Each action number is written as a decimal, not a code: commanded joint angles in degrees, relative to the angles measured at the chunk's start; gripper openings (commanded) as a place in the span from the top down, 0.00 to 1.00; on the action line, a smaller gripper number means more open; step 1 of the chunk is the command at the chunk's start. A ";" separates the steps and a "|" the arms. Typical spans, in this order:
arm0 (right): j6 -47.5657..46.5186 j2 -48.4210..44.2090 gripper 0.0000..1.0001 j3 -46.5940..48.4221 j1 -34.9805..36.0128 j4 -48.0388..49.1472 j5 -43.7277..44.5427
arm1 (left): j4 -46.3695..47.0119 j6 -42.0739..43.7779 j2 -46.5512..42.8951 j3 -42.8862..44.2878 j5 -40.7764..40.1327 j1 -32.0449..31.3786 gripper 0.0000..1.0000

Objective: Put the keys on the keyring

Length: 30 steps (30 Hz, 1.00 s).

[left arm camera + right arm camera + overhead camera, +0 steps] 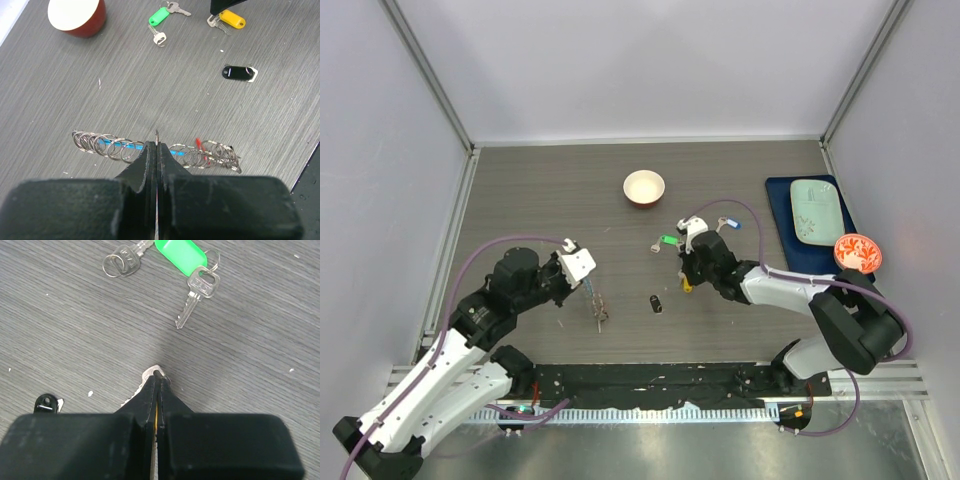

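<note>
Across the table [540, 200]: one keyring [599, 312], four tagged keys [669, 240].

The left arm [470, 320] is extended from the near left corner of the table [540, 190] toward its middle, the wrist tipped down, and the left gripper [156, 146] is pinched fully together on the keyring [115, 147]. The right arm [775, 285] is folded at the near right and stretched leftward, low over the table. The right gripper [157, 380] is clamped tight on a yellow-tagged key [151, 373].
</note>
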 commanded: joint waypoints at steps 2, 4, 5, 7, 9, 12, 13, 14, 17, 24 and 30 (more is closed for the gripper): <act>2.12 0.47 0.99 -0.27 -0.95 2.46 0.11 | 3.89 -0.58 0.07 0.49 1.72 -0.07 1.00; 3.09 0.38 0.99 -0.53 -1.30 2.55 0.28 | 3.89 -0.67 0.07 0.49 1.72 0.02 1.00; 3.35 0.29 0.99 -0.62 -1.65 2.64 0.63 | 3.98 -0.67 -0.02 0.49 1.72 -0.07 1.00; 4.05 0.12 0.99 -0.97 -2.00 2.64 0.90 | 3.98 -0.76 -0.02 0.49 1.89 -0.07 1.00; 4.41 -0.06 0.99 -1.32 -2.35 2.73 1.25 | 3.98 -0.67 -0.02 0.49 1.98 -0.07 1.00; 4.93 -0.06 0.96 -1.58 -2.70 2.82 2.04 | 4.07 -0.76 0.16 0.40 2.16 0.02 1.00; 5.02 -0.15 0.91 -1.59 -2.62 2.73 2.13 | 4.07 -0.76 0.16 0.40 2.16 -0.07 1.00; 5.20 -0.15 0.89 -1.59 -2.62 2.64 2.30 | 4.07 -0.76 0.16 0.40 2.24 0.02 1.00; 5.37 -1.11 0.87 -1.76 -2.62 2.55 3.44 | 4.16 -0.76 0.16 0.40 2.33 -0.07 1.00; 4.93 -3.22 0.78 -1.85 -2.62 1.67 5.12 | 4.16 -0.84 0.51 0.31 2.68 -0.07 1.00; 5.20 -3.75 0.78 -1.68 -2.62 0.53 7.66 | 4.16 -0.76 0.68 0.40 3.04 -0.07 1.00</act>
